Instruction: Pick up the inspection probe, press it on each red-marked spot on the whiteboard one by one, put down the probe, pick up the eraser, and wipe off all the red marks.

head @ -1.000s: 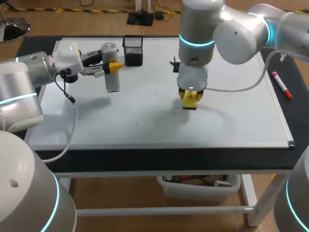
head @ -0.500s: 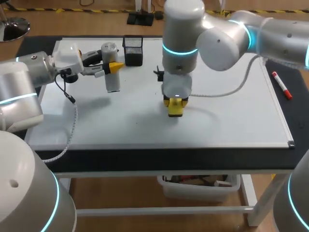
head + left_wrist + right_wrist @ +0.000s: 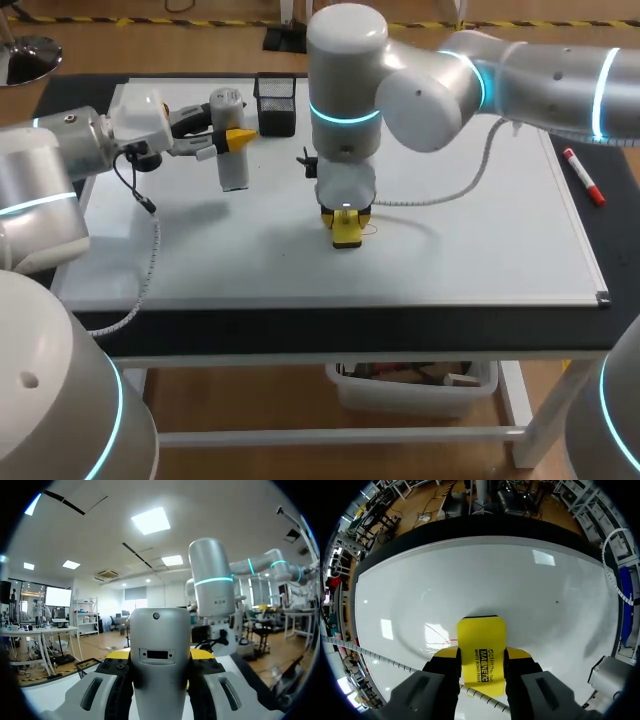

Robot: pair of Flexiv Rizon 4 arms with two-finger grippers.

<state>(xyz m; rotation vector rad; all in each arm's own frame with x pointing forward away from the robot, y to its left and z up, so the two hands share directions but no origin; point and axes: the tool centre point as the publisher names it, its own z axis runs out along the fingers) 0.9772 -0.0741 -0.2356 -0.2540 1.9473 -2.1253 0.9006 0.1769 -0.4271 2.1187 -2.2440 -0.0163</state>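
The right pincer point(image 3: 345, 222) grips the yellow eraser point(image 3: 481, 647) against the middle of the whiteboard point(image 3: 480, 230) (faint red strokes point(image 3: 439, 630) just beside it). The left pincer point(image 3: 236, 138) clasps the probe point(image 3: 232, 170) over the board's far-left part.

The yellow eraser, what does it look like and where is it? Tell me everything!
The eraser is a flat, bright yellow block with rounded corners and black print on top. The right arm's jaws pinch its two sides, holding it down on the whiteboard, beside a thin red mark.
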